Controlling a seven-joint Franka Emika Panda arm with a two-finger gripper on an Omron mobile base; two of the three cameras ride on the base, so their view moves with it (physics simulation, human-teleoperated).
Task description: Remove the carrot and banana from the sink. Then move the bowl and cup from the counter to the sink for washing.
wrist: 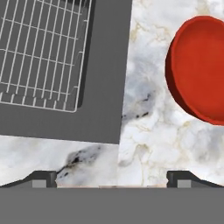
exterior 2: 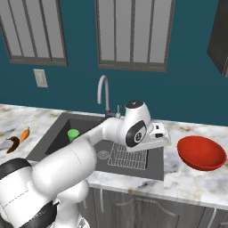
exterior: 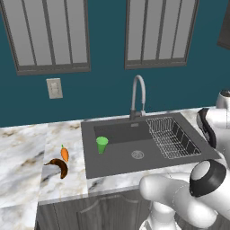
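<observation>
jaws wide open, empty, above counter (wrist: pixel 144 131) between sink (wrist: pixel 105 87) and bowl (wrist: pixel 199 70); cup (exterior: pixel 102 144) upright in sink.

The sink (exterior: pixel 143 148) was set into the counter (exterior: pixel 22 148), with the faucet (exterior: pixel 138 94) rising behind its back edge. The cup (exterior: pixel 102 144) stood upright in the basin's left part, left of the drain (exterior: pixel 137 155), and the wire rack (exterior: pixel 173 137) lay in the right part. On the counter left of the sink, the carrot (exterior: pixel 64 154) lay just behind the banana (exterior: pixel 58 167), the two near each other. The bowl (exterior 2: pixel 201 153) sat on the counter right of the sink, apart from its rim. A wall outlet (exterior: pixel 55 88) was behind the counter's left stretch, below a window (exterior: pixel 47 33). Cabinets (exterior 2: pixel 147 207) stood under the counter.
</observation>
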